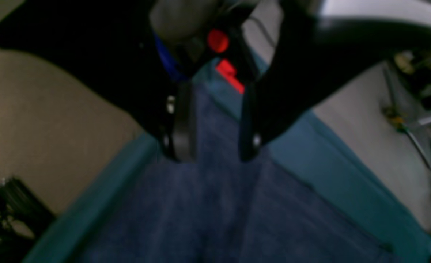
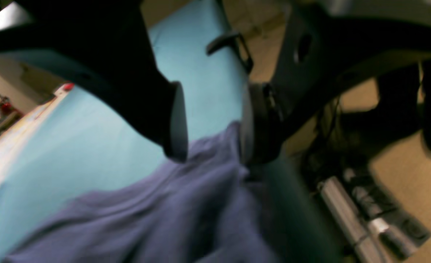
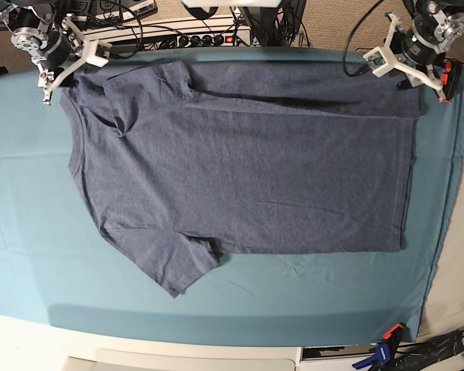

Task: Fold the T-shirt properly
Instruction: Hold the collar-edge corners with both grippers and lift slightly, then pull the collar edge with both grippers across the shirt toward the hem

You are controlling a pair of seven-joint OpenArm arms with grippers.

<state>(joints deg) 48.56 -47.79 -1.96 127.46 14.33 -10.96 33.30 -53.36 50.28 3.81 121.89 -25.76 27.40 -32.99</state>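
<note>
Partly folded, T-shirt [image 3: 240,178] below both parted grippers.

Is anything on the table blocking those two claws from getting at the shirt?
Nothing visible does. The T-shirt lies partly folded on the teal cloth, and the left gripper and right gripper sit open at its far corners, with only fabric under them.

One T-shirt [image 3: 240,166], two grippers

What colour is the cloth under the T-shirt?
Teal cloth, plain, clearest in the base view.
</note>
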